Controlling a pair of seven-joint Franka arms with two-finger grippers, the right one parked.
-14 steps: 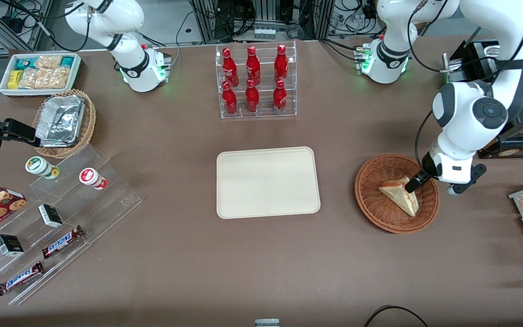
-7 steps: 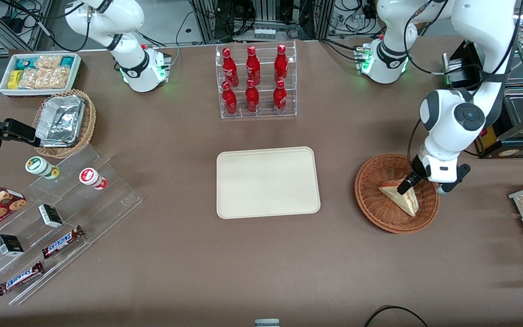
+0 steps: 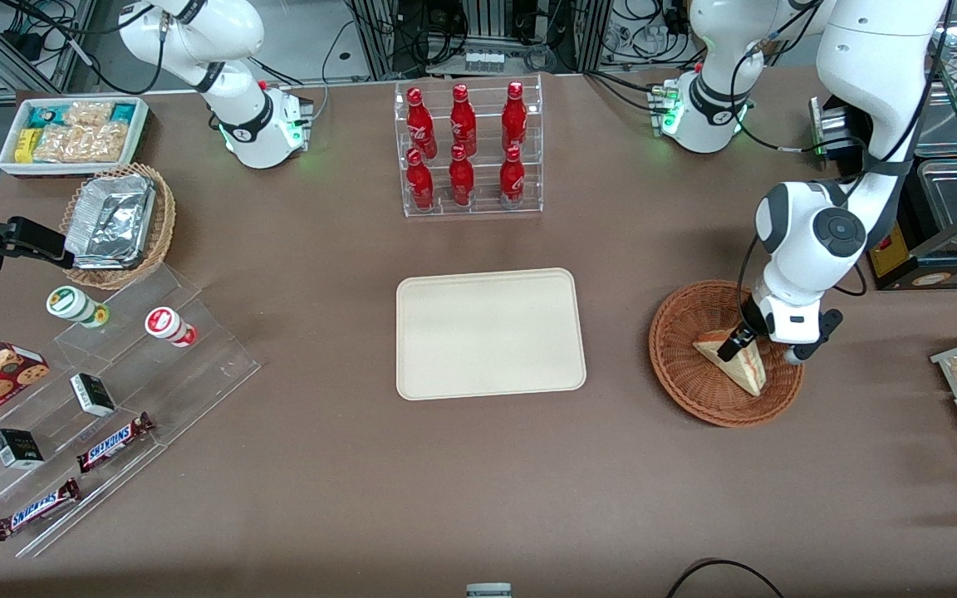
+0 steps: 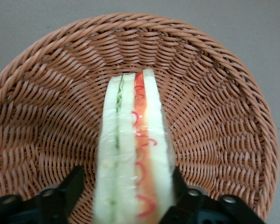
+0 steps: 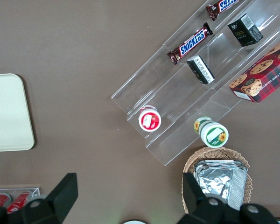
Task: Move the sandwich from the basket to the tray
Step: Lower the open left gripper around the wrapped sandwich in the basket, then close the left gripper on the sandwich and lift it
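Now, in the front view, we see our gripper [image 3: 729, 347] low inside the reddish-brown wicker basket [image 3: 682, 365], at the upper end of the sandwich [image 3: 736, 363], which lies in the basket's bowl toward the working arm's end of the surface [image 3: 478, 482]. The cream tray [image 3: 491, 334] sits bare in the middle, well apart from the basket, with open brown surface between them. The rack of red bottles [image 3: 467, 149] stands farther from the camera than the tray and looks clear of a straight sideways carry.

Next, in the left wrist view, the sandwich [image 4: 133, 154] stands on edge, its red and green filling facing the camera, and the two black fingers [image 4: 71, 186] bracket it, one on each bread face. They look set narrowly about the wedge, touching or just beside it; we cannot tell whether they press yet. The basket [image 4: 46, 116] wall rises all around.

We judge the grasp is the step in hand. Closing gently should spare the soft bread, and lifting straight up first should clear the wicker rim before moving toward the tray.
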